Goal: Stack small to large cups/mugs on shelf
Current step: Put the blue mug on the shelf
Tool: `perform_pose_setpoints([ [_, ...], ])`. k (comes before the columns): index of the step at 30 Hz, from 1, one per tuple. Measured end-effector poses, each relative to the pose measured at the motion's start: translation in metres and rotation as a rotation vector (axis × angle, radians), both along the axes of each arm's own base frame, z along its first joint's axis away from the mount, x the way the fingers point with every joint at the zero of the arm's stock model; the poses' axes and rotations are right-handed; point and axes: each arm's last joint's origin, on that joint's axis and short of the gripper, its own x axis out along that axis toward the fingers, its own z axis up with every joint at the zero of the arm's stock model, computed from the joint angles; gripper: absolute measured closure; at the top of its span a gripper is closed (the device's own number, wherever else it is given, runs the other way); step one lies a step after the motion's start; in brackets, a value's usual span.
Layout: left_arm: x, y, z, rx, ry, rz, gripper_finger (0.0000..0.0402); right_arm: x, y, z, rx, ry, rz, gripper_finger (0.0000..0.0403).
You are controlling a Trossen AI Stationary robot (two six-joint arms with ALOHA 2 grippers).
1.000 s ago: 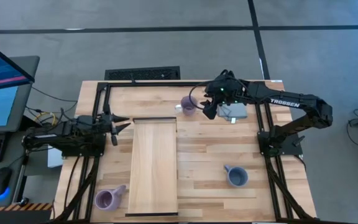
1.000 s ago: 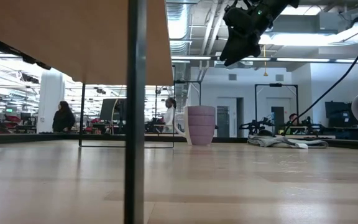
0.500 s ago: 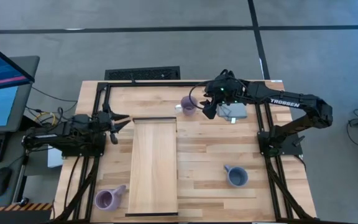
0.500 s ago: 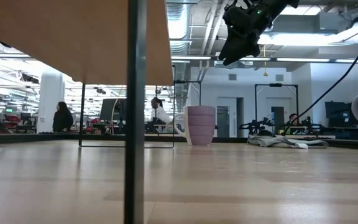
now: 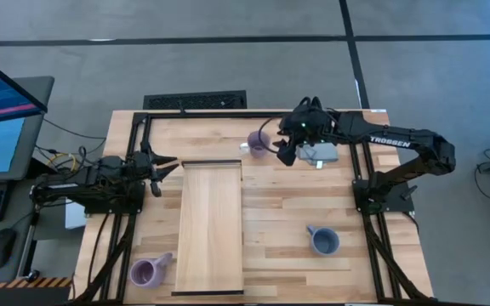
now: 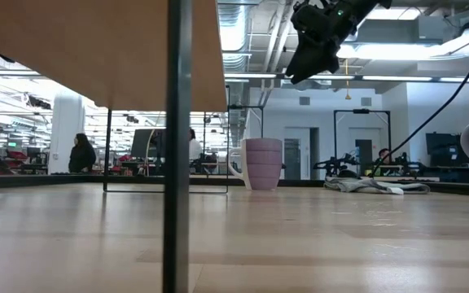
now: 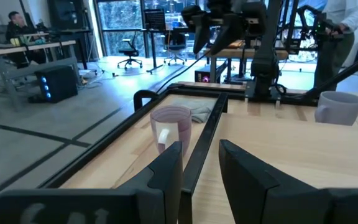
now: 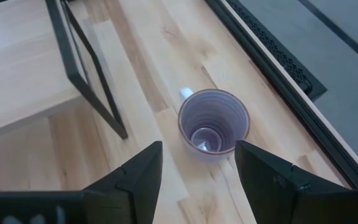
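Grey floor (image 5: 228, 59), bright open workshop

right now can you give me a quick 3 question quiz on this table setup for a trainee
1. True or false: a mug already stands on the shelf.
2. Which gripper hangs above the purple mug at the far edge? A. right gripper B. left gripper
3. Fill in: the blue-grey mug stands on the tabletop on the shelf's ____ side.

Key:
1. False; all three mugs, including the second purple mug, are on the tabletop.
2. A; its fingers are spread open over the mug, not touching it. The left gripper waits by the shelf's far left corner.
3. Right.
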Motion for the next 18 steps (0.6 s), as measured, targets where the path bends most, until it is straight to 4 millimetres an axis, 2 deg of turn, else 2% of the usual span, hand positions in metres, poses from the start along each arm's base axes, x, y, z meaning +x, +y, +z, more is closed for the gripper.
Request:
perform_pose_setpoints([
  [4,0.0,0.0,0.0,0.002,0.001,0.0,0.0303,0.0,0.001,0.0,0.01,-0.004,-0.006,0.0178],
  [12,0.0,0.0,0.0,0.002,0.002,0.0,0.0303,-0.004,-0.004,-0.003,0.155,-0.019,-0.177,0.0178],
  [15,0.0,0.0,0.0,0.002,0.003,0.0,0.0303,-0.013,0.0,-0.011,0.203,0.102,-0.197,0.0178],
  [18,0.0,0.0,0.0,0.002,0.005,0.0,0.0303,-0.026,0.012,-0.021,0.304,0.287,-0.153,0.0178],
])
